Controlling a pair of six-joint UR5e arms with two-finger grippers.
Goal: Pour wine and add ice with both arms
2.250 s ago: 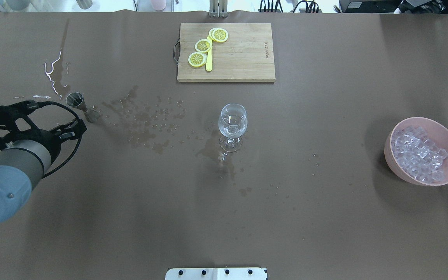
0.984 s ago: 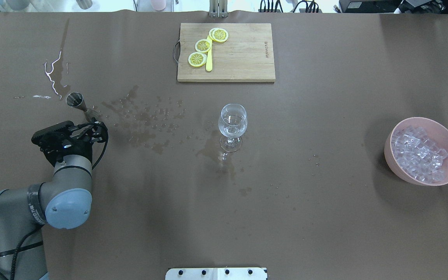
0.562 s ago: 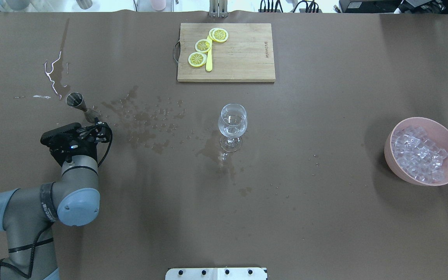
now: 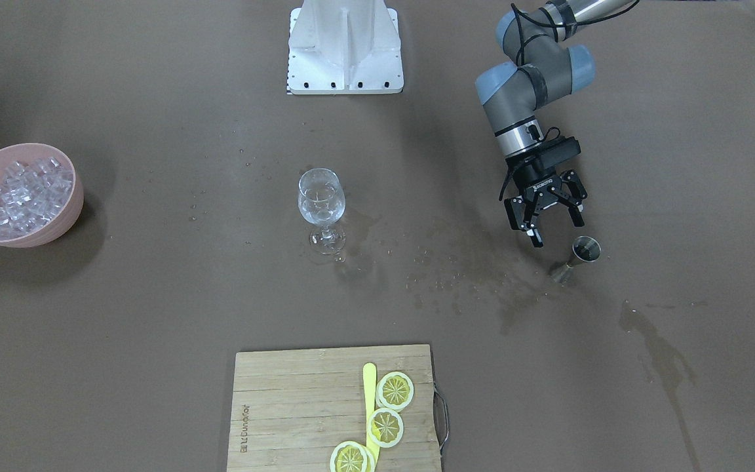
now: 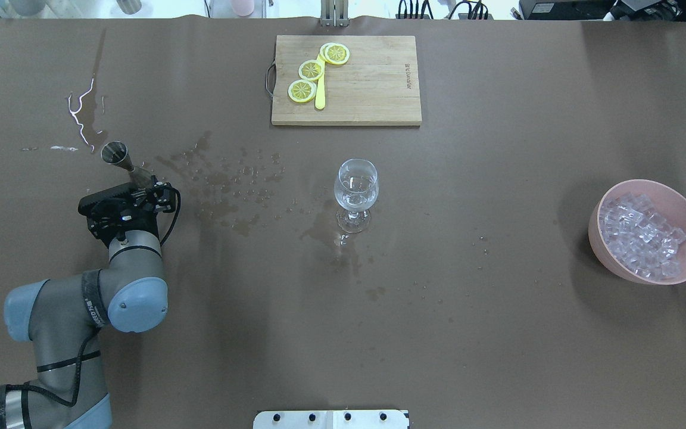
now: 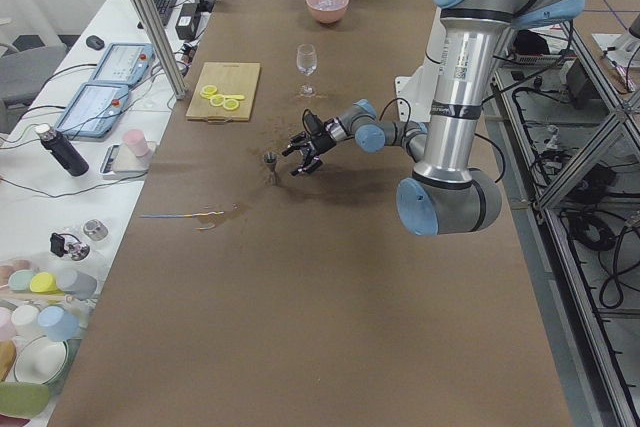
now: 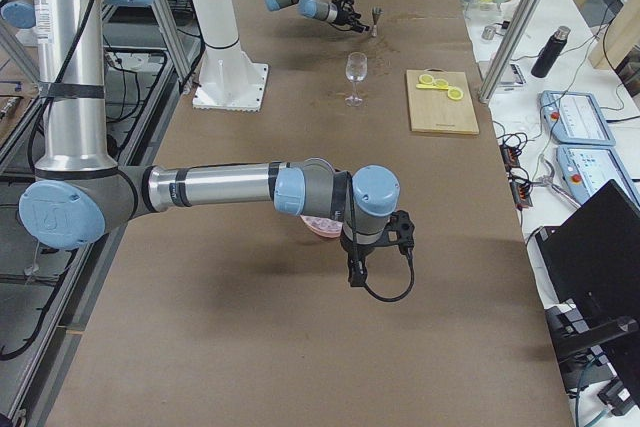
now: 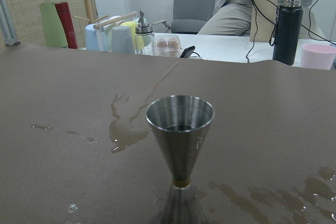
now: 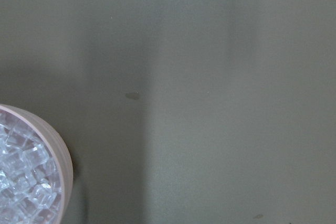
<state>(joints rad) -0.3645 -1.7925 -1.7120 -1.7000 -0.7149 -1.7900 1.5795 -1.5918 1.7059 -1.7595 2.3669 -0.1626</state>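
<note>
A steel jigger (image 5: 118, 156) stands upright at the table's left among wet patches. My left gripper (image 4: 556, 226) is open and empty, just short of the jigger (image 4: 584, 249), fingers pointing at it. The left wrist view shows the jigger (image 8: 180, 135) close ahead, with a little liquid in it. A clear wine glass (image 5: 355, 189) stands mid-table. The ice (image 5: 641, 235) fills a pink bowl (image 5: 602, 244) at the right. My right gripper (image 7: 355, 272) hangs beside the bowl; it is open. The right wrist view shows ice (image 9: 23, 182) at lower left.
A wooden cutting board (image 5: 373, 89) with lemon slices (image 5: 311, 70) and a yellow knife lies at the table's far side. Spilled liquid (image 5: 224, 185) spreads between jigger and glass. The white base block (image 4: 345, 46) stands at the near edge.
My left arm has swung in from the table's left edge and moved right and forward. Its gripper now sits close beside the jigger. Nothing else moved.
</note>
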